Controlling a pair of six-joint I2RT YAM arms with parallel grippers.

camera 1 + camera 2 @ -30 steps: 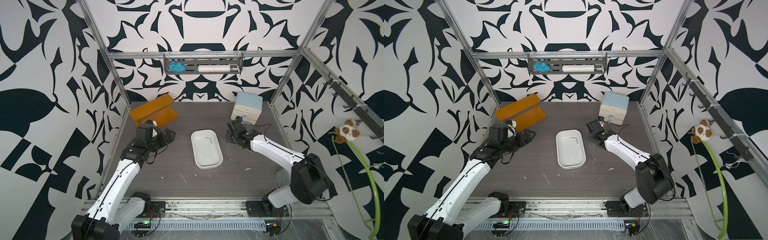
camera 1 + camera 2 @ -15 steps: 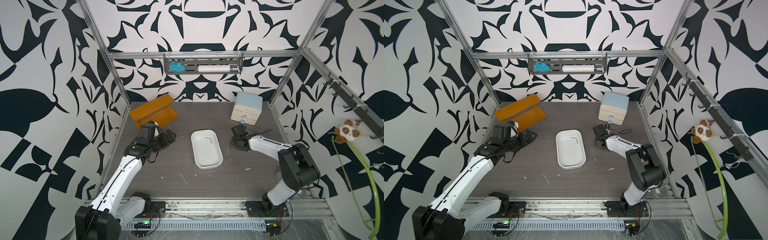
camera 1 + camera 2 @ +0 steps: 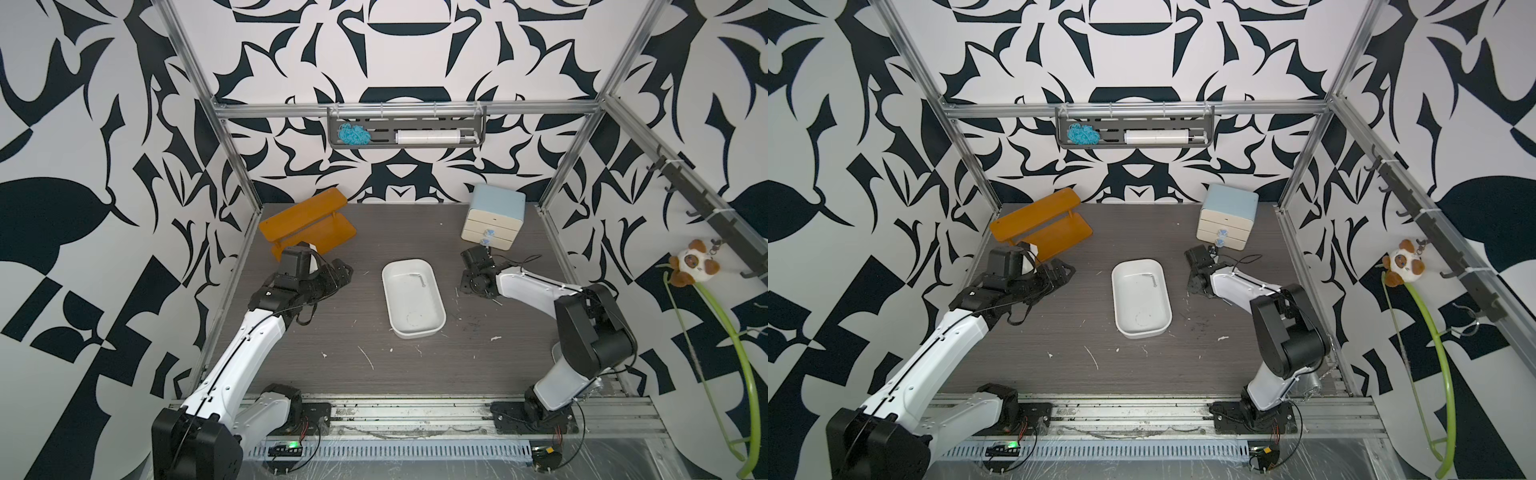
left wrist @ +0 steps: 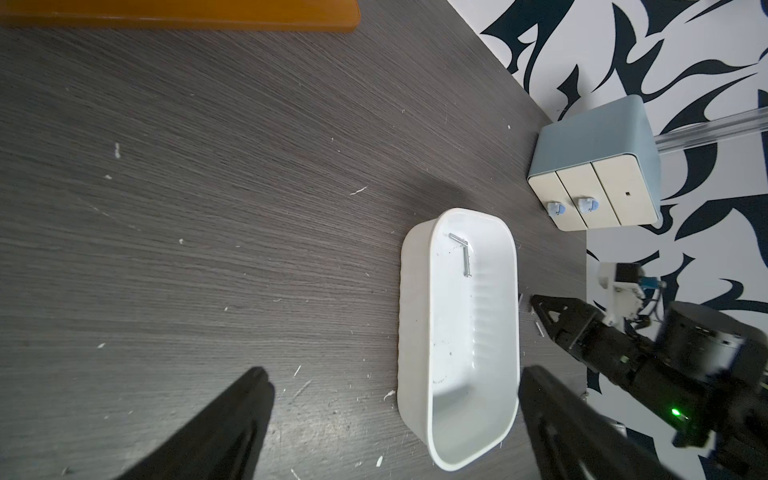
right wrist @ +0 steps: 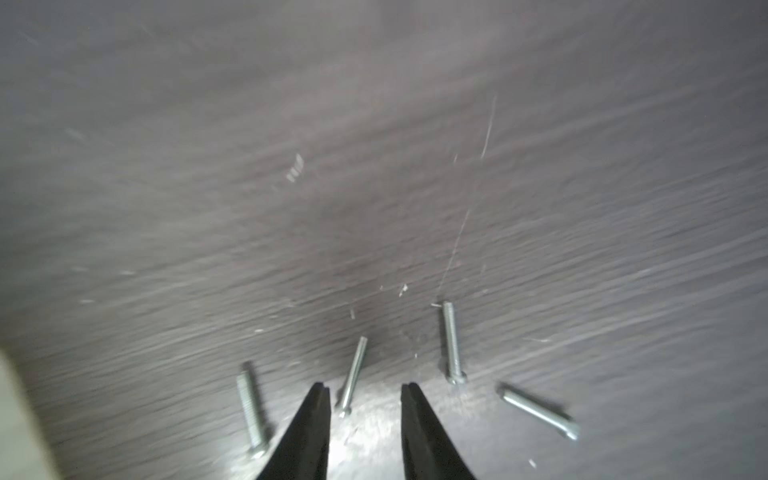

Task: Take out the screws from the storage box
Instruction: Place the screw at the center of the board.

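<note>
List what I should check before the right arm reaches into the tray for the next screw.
1. Work left in the storage box: two screws lie inside, at the end nearest the back wall. Not ok, job unfinished.
2. right gripper empty: fingers apart, nothing clamped. Ok.
3. Removed screws out of the box: four loose screws lie flat on the table. Ok.
4. Middle screw free of the right fingers: it lies between them; whether it touches one, cannot tell.
5. left gripper out of the way: open, apart from the box. Ok.
</note>
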